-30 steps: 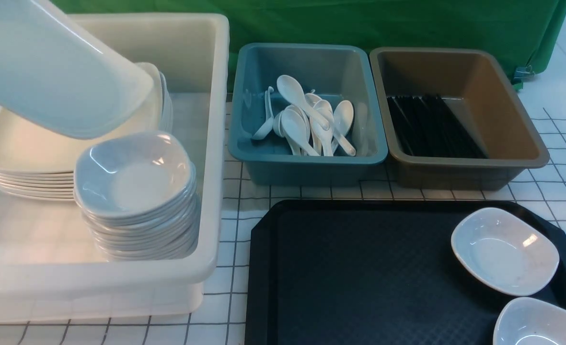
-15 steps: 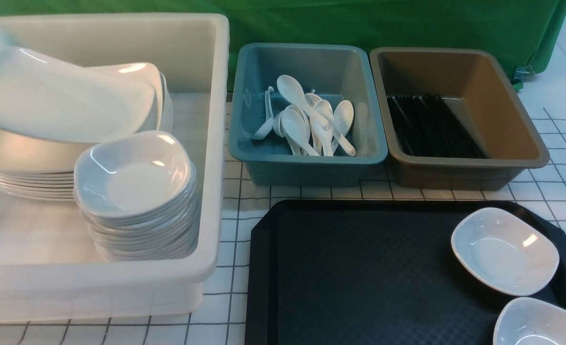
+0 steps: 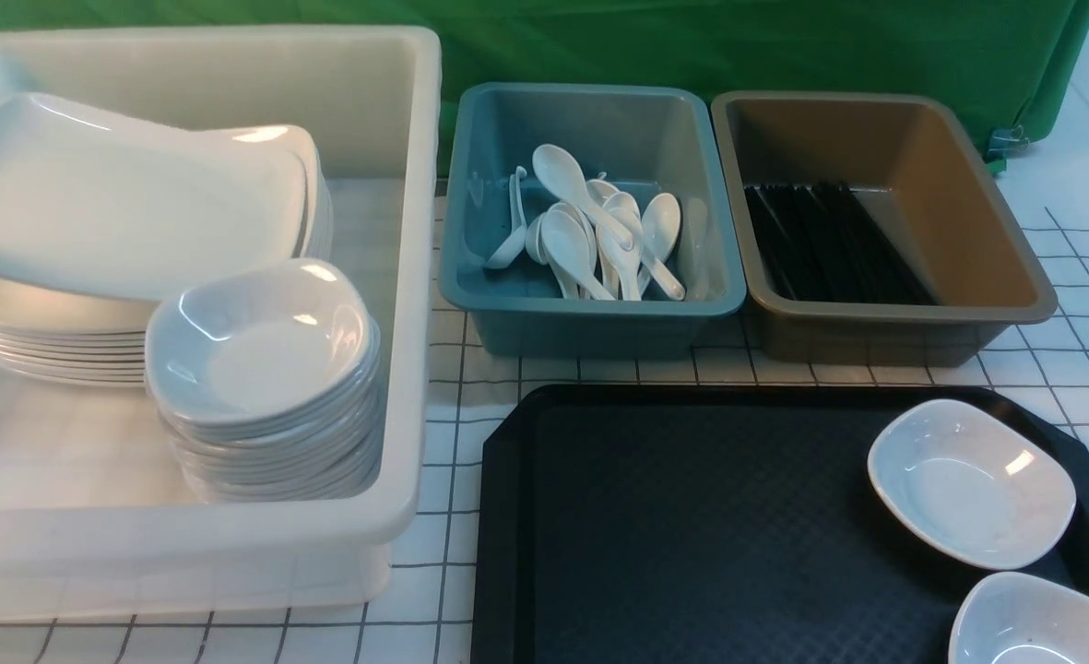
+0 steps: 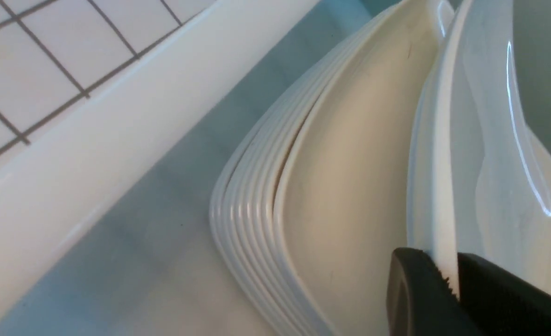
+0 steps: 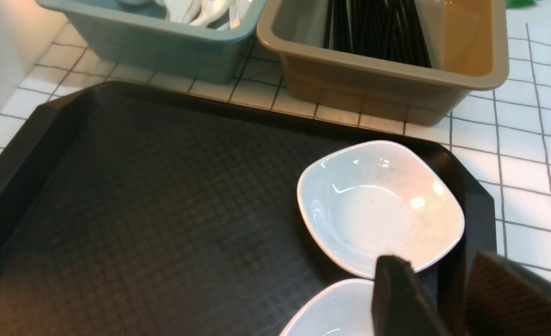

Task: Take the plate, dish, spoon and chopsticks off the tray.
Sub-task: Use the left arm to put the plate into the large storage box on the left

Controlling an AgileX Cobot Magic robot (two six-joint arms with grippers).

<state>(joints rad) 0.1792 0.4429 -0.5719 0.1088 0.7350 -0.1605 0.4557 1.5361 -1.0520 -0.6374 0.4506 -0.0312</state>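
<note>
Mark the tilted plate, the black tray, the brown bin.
plate [image 3: 129,198], front view, middle of its upper face.
tray [image 3: 692,535], front view, bare textured floor.
brown bin [image 3: 964,189], front view, inner right wall.

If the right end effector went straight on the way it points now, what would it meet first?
Probably the farther dish, at its edge nearest the tray rim, or that rim itself; depth is unclear.
</note>
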